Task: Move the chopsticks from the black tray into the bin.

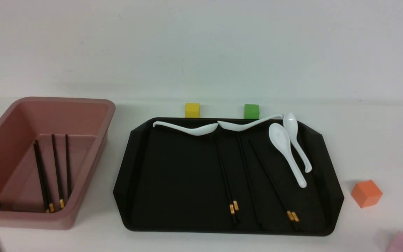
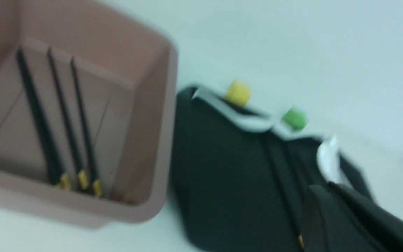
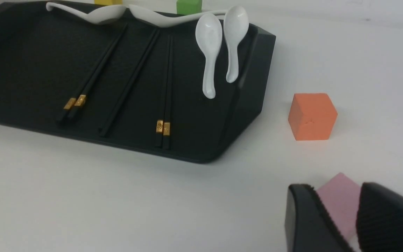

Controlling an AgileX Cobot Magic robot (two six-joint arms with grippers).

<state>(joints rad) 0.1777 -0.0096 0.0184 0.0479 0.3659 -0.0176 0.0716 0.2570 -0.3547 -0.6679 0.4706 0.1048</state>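
The black tray [image 1: 173,175] lies in the middle of the table. Several black chopsticks [image 1: 226,175] with gold bands rest on it, ends toward me, also visible in the right wrist view [image 3: 129,78]. The pink bin [image 1: 93,154] stands left of the tray, and four more chopsticks [image 1: 57,168] lean inside it. In the blurred left wrist view my left gripper [image 2: 322,187] hangs shut and empty by the bin's near left corner. My right gripper [image 3: 334,189] is open low over the table, right of the tray [image 3: 254,80].
Several white spoons [image 1: 287,150] lie along the tray's far edge and right side. Yellow [image 1: 192,110] and green [image 1: 251,111] cubes stand behind the tray. An orange cube [image 1: 366,193] and a pink cube [image 3: 338,203] sit right of it, the pink one just beyond my right fingers.
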